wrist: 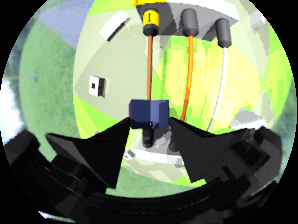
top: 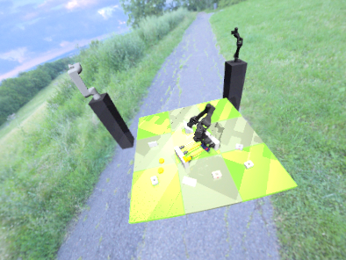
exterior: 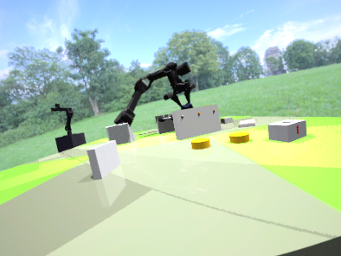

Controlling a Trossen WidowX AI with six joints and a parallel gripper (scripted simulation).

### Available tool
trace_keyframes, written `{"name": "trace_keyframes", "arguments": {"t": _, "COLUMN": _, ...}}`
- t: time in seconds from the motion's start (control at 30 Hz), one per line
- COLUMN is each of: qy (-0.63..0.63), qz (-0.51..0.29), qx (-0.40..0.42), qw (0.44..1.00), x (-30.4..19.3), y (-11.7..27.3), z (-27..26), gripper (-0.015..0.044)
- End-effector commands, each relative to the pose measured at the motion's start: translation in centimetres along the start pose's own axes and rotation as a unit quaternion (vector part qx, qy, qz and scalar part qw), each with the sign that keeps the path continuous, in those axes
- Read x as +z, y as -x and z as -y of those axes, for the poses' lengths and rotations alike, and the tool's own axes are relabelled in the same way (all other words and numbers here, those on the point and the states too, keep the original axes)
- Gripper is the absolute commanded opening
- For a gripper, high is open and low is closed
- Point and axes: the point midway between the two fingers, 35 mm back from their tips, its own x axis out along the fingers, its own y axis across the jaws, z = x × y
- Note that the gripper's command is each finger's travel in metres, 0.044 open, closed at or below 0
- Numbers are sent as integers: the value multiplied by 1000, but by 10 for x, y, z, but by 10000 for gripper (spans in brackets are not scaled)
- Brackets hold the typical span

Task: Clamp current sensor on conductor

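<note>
The dark blue current sensor is between the fingertips of my gripper, which is shut on it. A small red patch shows at its left edge in the wrist view. There it overlaps the brown conductor, leftmost of three, near its lower black end sleeve. Whether the sensor surrounds that conductor or is latched cannot be told, and its arrow is not visible. A yellow sleeve with a dark mark sits on the conductor's upper end; no lettering is readable.
An orange conductor and a white conductor run to the right. A grey end panel stands upright. Two yellow discs, a white upright block and a grey box with a red mark stand around.
</note>
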Motion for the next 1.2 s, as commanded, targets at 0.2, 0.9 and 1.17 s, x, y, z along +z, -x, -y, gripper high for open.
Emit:
{"name": "trace_keyframes", "arguments": {"t": 0.2, "qy": -2, "qz": -3, "qx": 1, "qw": 1000, "x": -1, "y": -18, "z": 1, "gripper": 0}}
{"name": "trace_keyframes", "arguments": {"t": 0.9, "qy": 0, "qz": -2, "qx": 1, "qw": 1000, "x": -2, "y": -27, "z": 0, "gripper": 0}}
{"name": "trace_keyframes", "arguments": {"t": 1.17, "qy": 0, "qz": -2, "qx": 1, "qw": 1000, "x": -2, "y": -27, "z": 0, "gripper": 0}}
